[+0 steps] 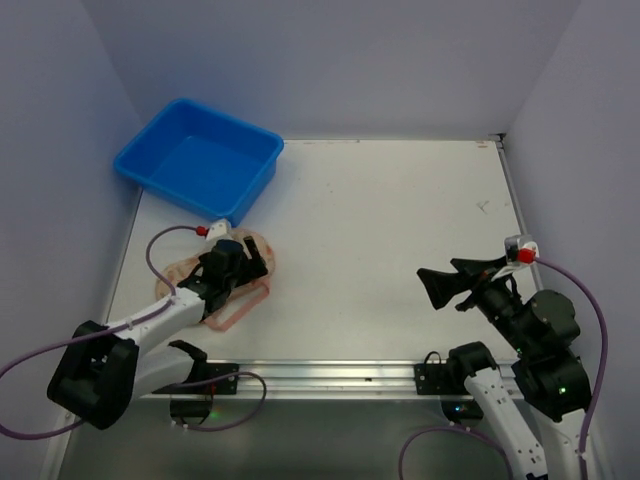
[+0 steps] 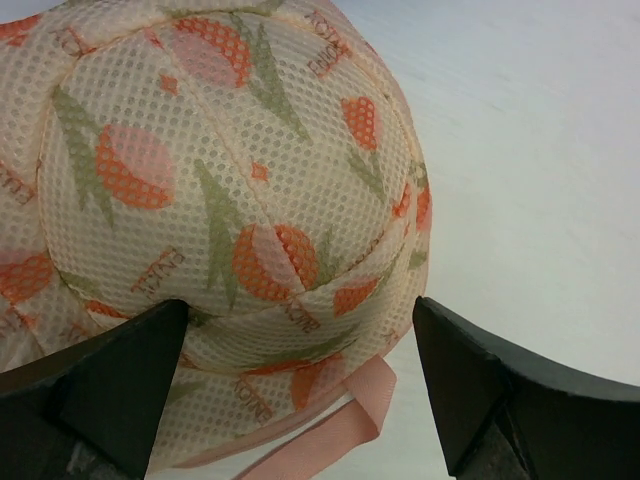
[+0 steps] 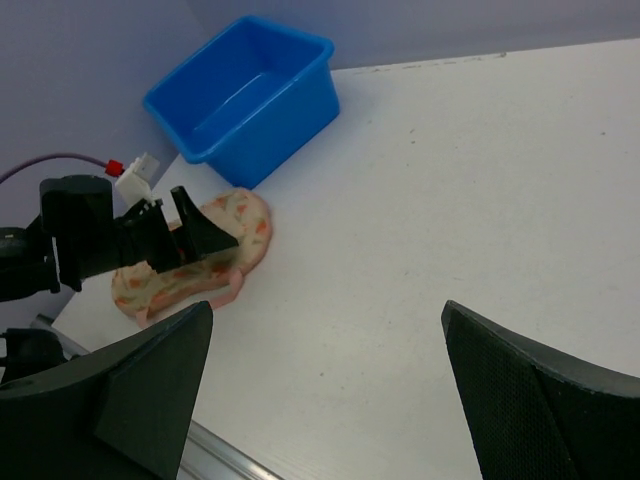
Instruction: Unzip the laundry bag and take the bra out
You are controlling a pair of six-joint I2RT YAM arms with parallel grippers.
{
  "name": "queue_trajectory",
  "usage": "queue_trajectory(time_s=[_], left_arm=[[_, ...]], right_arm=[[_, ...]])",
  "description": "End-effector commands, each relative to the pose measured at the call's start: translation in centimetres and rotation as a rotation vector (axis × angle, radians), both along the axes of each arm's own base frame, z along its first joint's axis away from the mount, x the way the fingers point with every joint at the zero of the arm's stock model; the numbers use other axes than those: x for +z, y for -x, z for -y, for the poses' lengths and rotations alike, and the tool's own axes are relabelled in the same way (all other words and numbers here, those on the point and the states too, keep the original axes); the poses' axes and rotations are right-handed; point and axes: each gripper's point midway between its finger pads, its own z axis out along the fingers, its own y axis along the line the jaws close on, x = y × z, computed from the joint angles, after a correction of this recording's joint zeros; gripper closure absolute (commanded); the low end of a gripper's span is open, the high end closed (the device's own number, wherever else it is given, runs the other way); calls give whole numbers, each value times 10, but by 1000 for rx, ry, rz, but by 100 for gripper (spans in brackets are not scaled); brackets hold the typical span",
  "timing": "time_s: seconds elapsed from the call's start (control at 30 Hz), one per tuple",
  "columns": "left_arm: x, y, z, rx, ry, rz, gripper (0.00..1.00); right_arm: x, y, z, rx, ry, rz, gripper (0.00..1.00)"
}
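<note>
The laundry bag (image 1: 178,274), cream with an orange floral print and pink edging, lies at the near left of the table. My left gripper (image 1: 255,262) is open and low over its right-hand dome. In the left wrist view the dome (image 2: 230,170) fills the frame between my two black fingers (image 2: 110,385), and the pink loop (image 2: 345,425) lies just below it. My right gripper (image 1: 437,287) is open and empty, raised above the table's right side. In the right wrist view the bag (image 3: 235,225) and the left gripper (image 3: 190,235) show at the left. The bra is hidden.
A blue plastic tub (image 1: 200,158) stands at the back left, just beyond the bag; it also shows in the right wrist view (image 3: 245,95). A metal rail (image 1: 320,375) runs along the near edge. Walls close in the left, back and right sides.
</note>
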Motion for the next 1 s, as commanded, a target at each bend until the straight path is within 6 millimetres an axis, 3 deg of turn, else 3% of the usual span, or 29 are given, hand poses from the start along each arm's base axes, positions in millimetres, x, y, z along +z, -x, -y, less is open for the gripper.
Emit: queue_trajectory(time_s=[0.0,0.07,0.13,0.17,0.2,0.27,0.3,0.4,0.43,0.5,0.57,0.6,0.63,0.67,0.73,0.8,0.83,0.87,0.9,0.97], left_arm=[[-38,55,66,-126,186,-134,2],[-32,71,108,-229,237,-125,2],[-21,68,142,-293,243,-102,2],[-16,80,168,-380,235,-101,2],[-3,69,196,-420,233,-81,2],[10,73,236,-532,219,-60,0],[26,63,264,-564,234,-29,0],[50,55,296,-643,226,35,0],[68,48,306,-651,241,73,0],[81,42,300,-629,214,103,0],[78,44,283,-571,189,76,0],[80,46,265,-519,163,71,0],[68,52,248,-483,134,42,0],[74,54,237,-426,165,43,0],[45,67,203,-367,104,-12,0],[38,72,189,-323,140,-26,0],[21,75,171,-293,125,-56,0],[18,75,166,-279,140,-63,0],[12,75,161,-268,150,-75,0],[-4,71,142,-227,132,-96,0]], right_arm=[[5,1,-5,28,-23,28,1],[2,-1,-5,21,-26,21,1],[0,-3,-5,19,-30,13,1],[-2,-5,-6,19,-31,8,1],[-4,-6,-6,12,-33,2,1],[-11,-10,-5,-2,-31,-18,1],[-13,-12,-4,-5,-30,-25,1],[-23,-16,-6,-4,-27,-63,1],[-25,-17,-7,-7,-37,-77,1],[-37,-24,-11,-3,-33,-130,1],[-53,-32,-17,8,-34,-207,1],[-60,-36,-20,15,-34,-236,1],[-65,-41,-23,20,-45,-259,1],[-86,-49,-28,25,-35,-340,1],[-105,-56,-35,36,-42,-414,1],[-134,-69,-45,41,-30,-501,1],[-142,-73,-50,51,-25,-527,1],[-146,-75,-62,85,-11,-529,1],[-166,-83,-65,55,32,-589,1],[-174,-89,-83,86,86,-593,1]])
